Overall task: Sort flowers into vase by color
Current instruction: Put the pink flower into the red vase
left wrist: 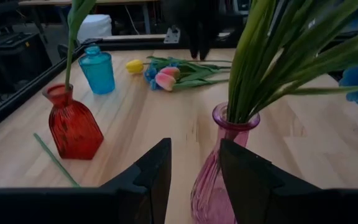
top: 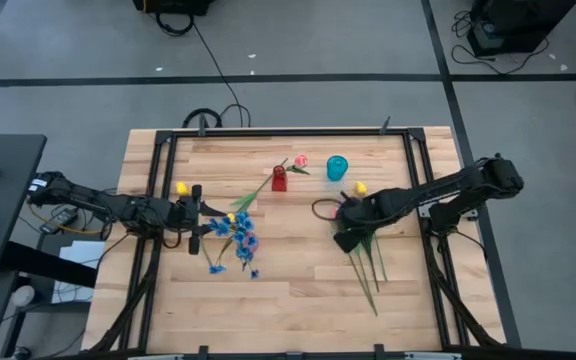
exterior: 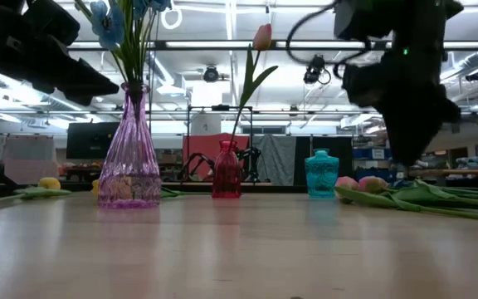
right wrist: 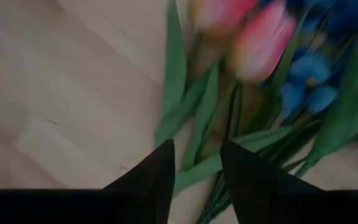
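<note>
High view: the loose flowers [top: 366,262] lie right of centre, stems running toward the near edge, heads under the right gripper [top: 345,238]. Low view: blue sprigs [exterior: 110,21] stand upright in the purple vase [exterior: 129,158]. Wrist views: the left gripper [left wrist: 194,171], fingers spread, hovers beside that vase; right fingers [right wrist: 151,171] spread above stems, gripping nothing.

**Wooden table, three vases, loose flowers**

The table [top: 298,300] carries a purple vase [exterior: 129,158], a red vase [top: 279,180] and a teal vase [top: 337,167], all upright. A heap of flowers [top: 366,255] lies flat toward the right, and one yellow tulip [top: 181,187] lies near the left edge.
</note>
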Robot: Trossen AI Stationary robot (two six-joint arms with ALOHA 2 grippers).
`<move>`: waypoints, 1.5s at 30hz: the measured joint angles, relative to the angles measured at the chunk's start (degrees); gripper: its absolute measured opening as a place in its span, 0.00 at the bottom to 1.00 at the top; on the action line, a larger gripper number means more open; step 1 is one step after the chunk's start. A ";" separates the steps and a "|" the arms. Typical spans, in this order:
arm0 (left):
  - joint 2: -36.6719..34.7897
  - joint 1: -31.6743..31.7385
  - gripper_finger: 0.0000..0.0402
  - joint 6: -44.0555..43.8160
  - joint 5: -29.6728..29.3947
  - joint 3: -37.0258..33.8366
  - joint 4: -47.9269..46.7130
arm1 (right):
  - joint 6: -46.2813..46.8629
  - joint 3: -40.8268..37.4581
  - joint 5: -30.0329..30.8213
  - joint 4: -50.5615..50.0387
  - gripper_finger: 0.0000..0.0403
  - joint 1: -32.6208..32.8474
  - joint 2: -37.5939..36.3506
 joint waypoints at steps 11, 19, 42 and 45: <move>0.00 0.00 0.35 -1.44 -0.46 0.00 -0.15 | 0.25 0.01 0.54 0.55 0.35 1.04 9.71; 0.00 0.00 0.35 -1.44 -1.97 0.00 -0.28 | -1.02 0.02 0.58 2.39 0.23 0.62 11.94; 0.00 0.01 0.35 -1.46 -1.99 0.00 -1.70 | -6.43 -0.19 11.18 3.49 0.04 1.04 -9.24; 0.00 0.02 0.35 -1.46 -1.99 0.00 -1.70 | -9.71 -0.17 16.68 8.73 0.05 1.94 -14.52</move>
